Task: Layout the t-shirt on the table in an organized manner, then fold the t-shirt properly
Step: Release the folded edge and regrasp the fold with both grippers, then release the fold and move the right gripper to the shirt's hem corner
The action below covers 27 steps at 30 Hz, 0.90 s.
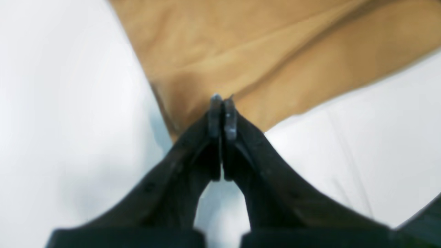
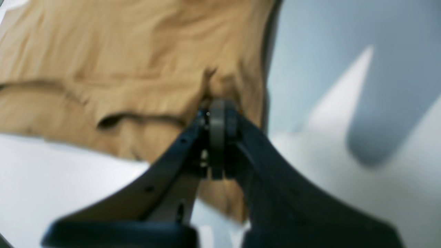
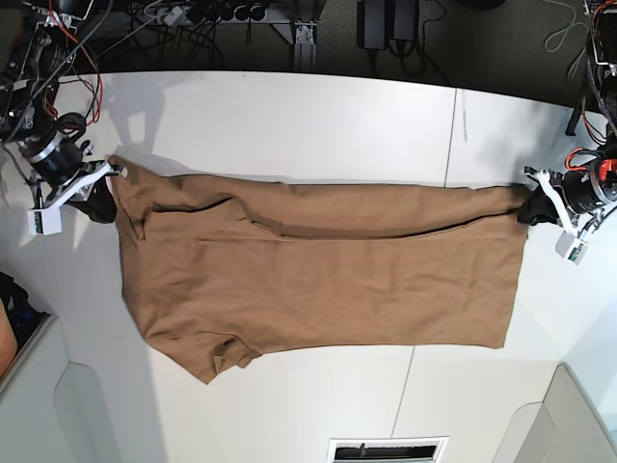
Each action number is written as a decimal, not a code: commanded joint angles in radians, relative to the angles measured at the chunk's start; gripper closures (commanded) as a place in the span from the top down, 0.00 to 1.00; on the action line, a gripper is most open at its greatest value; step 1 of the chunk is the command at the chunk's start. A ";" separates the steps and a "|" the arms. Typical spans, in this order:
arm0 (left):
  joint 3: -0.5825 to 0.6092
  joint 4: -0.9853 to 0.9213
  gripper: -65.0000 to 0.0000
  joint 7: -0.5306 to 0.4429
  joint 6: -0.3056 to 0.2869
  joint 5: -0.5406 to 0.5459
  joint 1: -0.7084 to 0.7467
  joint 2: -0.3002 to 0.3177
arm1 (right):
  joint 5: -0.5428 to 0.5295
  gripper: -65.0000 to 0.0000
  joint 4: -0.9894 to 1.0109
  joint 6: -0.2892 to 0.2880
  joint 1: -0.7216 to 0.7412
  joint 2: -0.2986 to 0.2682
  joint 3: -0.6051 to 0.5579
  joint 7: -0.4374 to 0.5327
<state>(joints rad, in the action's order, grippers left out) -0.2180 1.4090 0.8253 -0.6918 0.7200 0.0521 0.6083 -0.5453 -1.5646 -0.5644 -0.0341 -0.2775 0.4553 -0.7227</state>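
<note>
The tan-brown t-shirt [image 3: 318,270] lies stretched sideways across the white table [image 3: 289,125], with its top part folded over into a long band. My left gripper [image 3: 528,204] is at the shirt's right upper corner. In the left wrist view it [image 1: 220,103] is shut on the edge of the cloth [image 1: 258,51]. My right gripper [image 3: 106,198] is at the shirt's left upper corner. In the right wrist view it [image 2: 217,110] is shut on a bunched bit of the cloth [image 2: 120,62]. A short sleeve [image 3: 217,359] points toward the front edge.
Dark seam lines [image 3: 451,135] cross the tabletop on the right. Cables and a power strip [image 3: 222,13] lie beyond the far edge. A vent slot [image 3: 388,450] sits at the front edge. Bare white table [image 1: 51,103] lies beside both grippers.
</note>
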 commanded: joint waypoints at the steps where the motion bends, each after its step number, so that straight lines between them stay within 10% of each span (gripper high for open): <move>1: 0.004 -0.021 0.00 -0.021 -0.006 0.007 -0.037 0.007 | 0.006 0.00 0.027 0.003 0.036 -0.013 -0.011 0.013; 11: 0.108 -0.227 0.00 0.025 -0.006 -0.042 -0.110 -0.018 | 0.095 0.00 0.248 0.011 0.092 -0.014 -0.149 0.008; 27: 0.023 0.035 0.00 0.060 -0.006 0.084 0.182 0.053 | 0.063 0.00 -0.005 0.011 -0.201 -0.087 -0.140 0.004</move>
<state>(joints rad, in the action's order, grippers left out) -0.1913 1.4368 0.8589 -0.6964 0.8242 0.2371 0.6445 -0.5034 -1.5616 -0.5560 -0.2287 -0.3485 0.3115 -0.6846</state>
